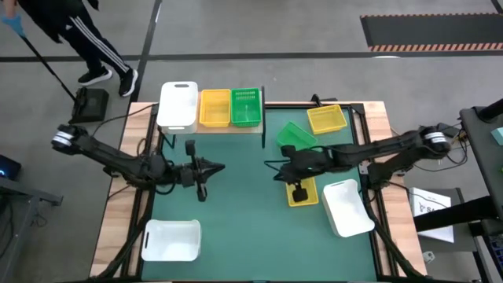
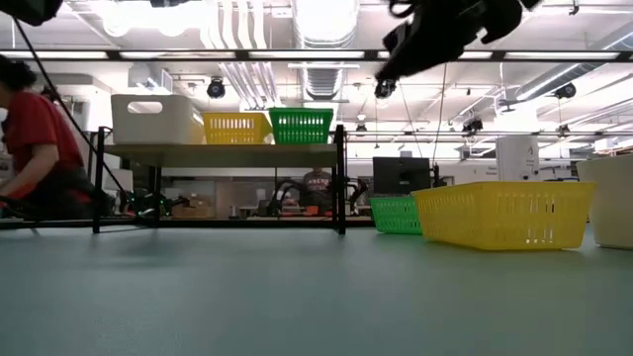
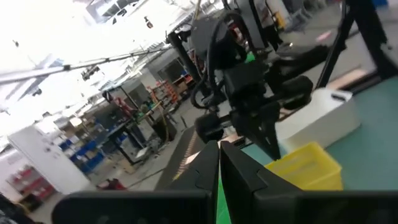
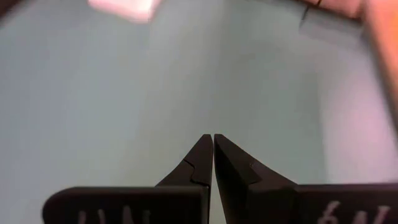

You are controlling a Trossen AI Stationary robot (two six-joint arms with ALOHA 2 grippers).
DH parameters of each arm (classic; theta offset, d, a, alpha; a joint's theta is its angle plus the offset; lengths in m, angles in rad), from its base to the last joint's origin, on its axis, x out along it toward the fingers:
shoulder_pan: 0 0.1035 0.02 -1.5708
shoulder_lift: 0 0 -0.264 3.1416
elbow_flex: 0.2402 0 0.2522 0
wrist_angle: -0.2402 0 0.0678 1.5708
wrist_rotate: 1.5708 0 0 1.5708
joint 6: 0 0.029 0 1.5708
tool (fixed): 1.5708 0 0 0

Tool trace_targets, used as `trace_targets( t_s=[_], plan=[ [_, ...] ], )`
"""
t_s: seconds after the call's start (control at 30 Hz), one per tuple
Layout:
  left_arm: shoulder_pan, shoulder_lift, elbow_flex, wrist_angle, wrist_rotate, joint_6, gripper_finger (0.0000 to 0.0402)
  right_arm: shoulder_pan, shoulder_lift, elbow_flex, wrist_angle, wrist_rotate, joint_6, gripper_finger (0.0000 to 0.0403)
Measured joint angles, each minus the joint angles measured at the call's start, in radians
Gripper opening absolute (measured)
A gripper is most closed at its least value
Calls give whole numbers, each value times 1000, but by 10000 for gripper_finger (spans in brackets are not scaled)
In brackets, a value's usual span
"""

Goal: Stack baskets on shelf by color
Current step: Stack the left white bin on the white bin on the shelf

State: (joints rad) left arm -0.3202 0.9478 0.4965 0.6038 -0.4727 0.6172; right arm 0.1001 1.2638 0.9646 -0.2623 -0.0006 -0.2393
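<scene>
The shelf (image 1: 228,128) stands at the far edge of the green mat (image 1: 244,228), carrying a white basket (image 1: 178,106), a yellow basket (image 1: 214,108) and a green basket (image 1: 245,107) side by side, touching; the high view shows the white one overhanging the plank's left end, while the low view shows the black posts (image 2: 341,178) and the open space beneath the plank. Off the shelf, a loose green basket (image 1: 295,135) lies tilted just right of it, with a second yellow basket (image 1: 327,119) beside it near the table's far right corner. A third yellow basket (image 1: 302,191) sits under the right arm, close to a white basket (image 1: 346,207) near the right edge; another white basket (image 1: 171,239) rests alone at the near left. The middle of the mat lies bare between the arms. The right gripper (image 1: 280,170) hovers over the mat centre, its fingers pressed together in its wrist view and holding nothing. The left gripper (image 1: 218,167) hangs left of centre, fingertips likewise closed and empty. The low view cuts off the right-hand white basket and shows a person (image 2: 35,148) in red behind the table; in the high view a person's legs (image 1: 102,47) and gloved hand show.
</scene>
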Motion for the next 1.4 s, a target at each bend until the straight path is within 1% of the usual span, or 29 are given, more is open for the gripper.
trace_targets(
  t_s=[0.1,0.23,0.27,0.33,0.43,0.53,0.67,0.77,0.87,1.03,1.13,1.27,1.4],
  plan=[
    [-3,69,0,67,15,-124,0,6,-71,-158,280,-7,-54,9],
    [-12,163,11,77,56,-406,0,-18,-119,-339,624,-9,-137,8],
    [-19,189,18,77,57,-475,0,-29,-122,-367,691,-9,-148,8],
    [-34,239,32,78,59,-585,0,-54,-134,-399,741,-9,-156,8],
    [-49,315,47,74,60,-732,0,-95,-154,-407,724,-8,-143,8],
    [-50,372,71,13,60,-895,0,-132,-182,-405,678,-1,-119,9],
    [-50,406,126,-224,59,-1085,0,-167,-225,-394,584,3,-72,9],
    [-50,423,188,-417,49,-1174,0,-173,-261,-391,494,3,-37,12],
    [-49,435,239,-557,46,-1188,0,-173,-287,-390,432,2,-4,26],
    [-50,434,314,-733,47,-1188,0,-173,-302,-388,336,1,38,65],
    [-49,430,349,-784,63,-1188,0,-168,-301,-378,260,-7,60,91],
    [-50,431,402,-839,123,-1188,0,-139,-300,-346,130,-10,100,121],
    [-53,433,446,-905,181,-1188,0,-93,-300,-288,-7,-10,117,142]
  ],
)
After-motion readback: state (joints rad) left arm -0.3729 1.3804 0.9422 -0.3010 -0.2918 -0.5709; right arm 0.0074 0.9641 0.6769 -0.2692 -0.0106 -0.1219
